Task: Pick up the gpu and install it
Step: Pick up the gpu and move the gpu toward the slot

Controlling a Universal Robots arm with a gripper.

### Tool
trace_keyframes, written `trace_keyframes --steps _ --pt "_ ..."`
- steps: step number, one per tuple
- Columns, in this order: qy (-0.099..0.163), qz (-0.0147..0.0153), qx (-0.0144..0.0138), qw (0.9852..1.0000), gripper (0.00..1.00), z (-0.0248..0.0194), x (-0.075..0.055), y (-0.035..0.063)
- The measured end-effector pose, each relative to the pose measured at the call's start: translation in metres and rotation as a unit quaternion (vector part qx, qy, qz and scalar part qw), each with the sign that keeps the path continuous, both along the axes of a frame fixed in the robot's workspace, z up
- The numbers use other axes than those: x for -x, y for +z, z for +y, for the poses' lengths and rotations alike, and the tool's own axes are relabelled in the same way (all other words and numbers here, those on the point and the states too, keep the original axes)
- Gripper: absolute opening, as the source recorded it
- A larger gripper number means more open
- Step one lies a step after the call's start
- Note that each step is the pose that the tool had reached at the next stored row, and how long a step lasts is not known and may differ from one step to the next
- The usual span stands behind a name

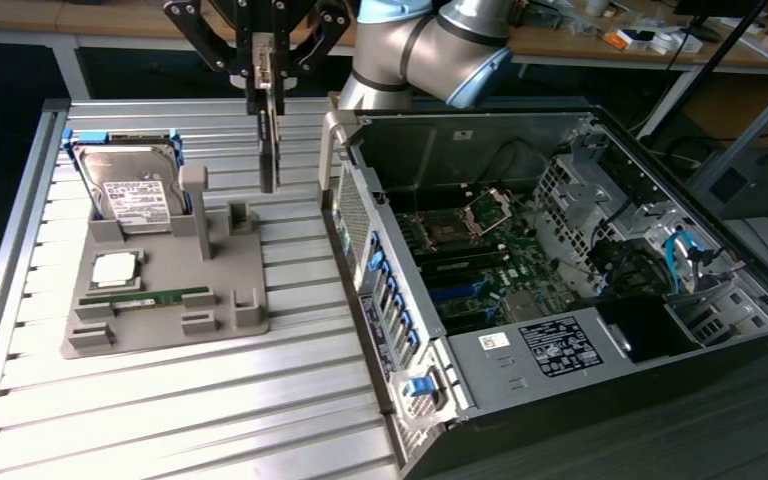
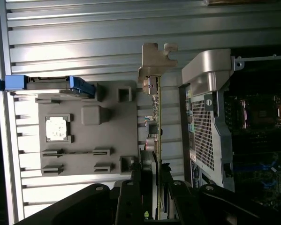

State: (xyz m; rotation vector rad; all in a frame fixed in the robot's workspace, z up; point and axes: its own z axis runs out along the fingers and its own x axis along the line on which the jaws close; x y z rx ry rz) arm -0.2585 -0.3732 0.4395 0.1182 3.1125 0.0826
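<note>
gpu (image 1: 268, 140): hangs edge-on under the gripper, lifted off the grey tray, between tray and computer case.
gripper (image 1: 267, 85): jaws clamped on the card's upper edge.
long axis: level, running out from the jaws, with the metal bracket (image 2: 156, 61) at the far end.
grey tray (image 1: 231, 270): at 7 o'clock of the card, holding the hard drive (image 1: 137, 195), chip (image 1: 115, 268) and memory stick (image 1: 151, 297).
computer case (image 1: 464, 140): open, at 4 o'clock of the card, just beside it.
progress: picked up, not yet seated, as i judge it.
</note>
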Motion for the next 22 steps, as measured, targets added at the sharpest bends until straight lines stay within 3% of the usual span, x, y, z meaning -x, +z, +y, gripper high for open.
trace_keyframes --steps 22 --pt "0.0 0.0 0.0 1.0 0.27 -0.0001 -0.011 0.0"
